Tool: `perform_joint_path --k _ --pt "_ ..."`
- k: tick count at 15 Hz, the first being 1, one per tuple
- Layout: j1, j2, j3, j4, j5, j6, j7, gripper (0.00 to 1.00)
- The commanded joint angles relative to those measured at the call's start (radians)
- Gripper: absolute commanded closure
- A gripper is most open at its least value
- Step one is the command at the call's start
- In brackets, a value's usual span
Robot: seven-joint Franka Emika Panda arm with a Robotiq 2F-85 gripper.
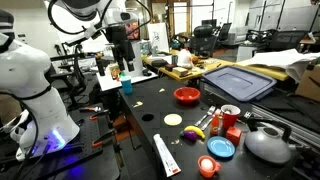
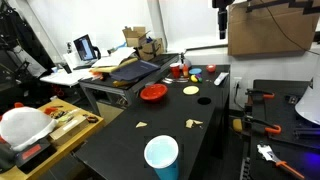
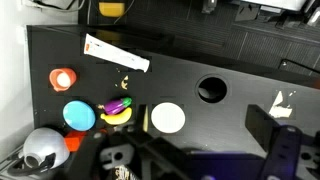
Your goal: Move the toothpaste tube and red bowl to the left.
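Toothpaste tube (image 3: pixel 116 54) lies flat on the table (image 1: pixel 105 140), well apart from the red bowl (image 1: pixel 187 95), which sits upright farther back. I hang high above both, and my jaws are wide open. The tube looks light, soft and squashy, so I judge a gentle pinch across its middle best. The bowl seems light, stiff and slick, so I would take it by the rim.
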State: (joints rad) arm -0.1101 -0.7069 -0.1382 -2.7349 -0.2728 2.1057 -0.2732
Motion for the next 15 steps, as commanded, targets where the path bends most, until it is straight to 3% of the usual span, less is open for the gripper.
perform_joint_path --k 1,13,15 --pt "0.003 0.0 -0.002 0.002 -0.001 -0.003 0.001 0.0" --pt "0.003 0.0 -0.002 0.002 -0.001 -0.003 0.001 0.0" --pt "0.0 0.047 -0.017 0.016 -0.002 0.018 -0.008 0.0"
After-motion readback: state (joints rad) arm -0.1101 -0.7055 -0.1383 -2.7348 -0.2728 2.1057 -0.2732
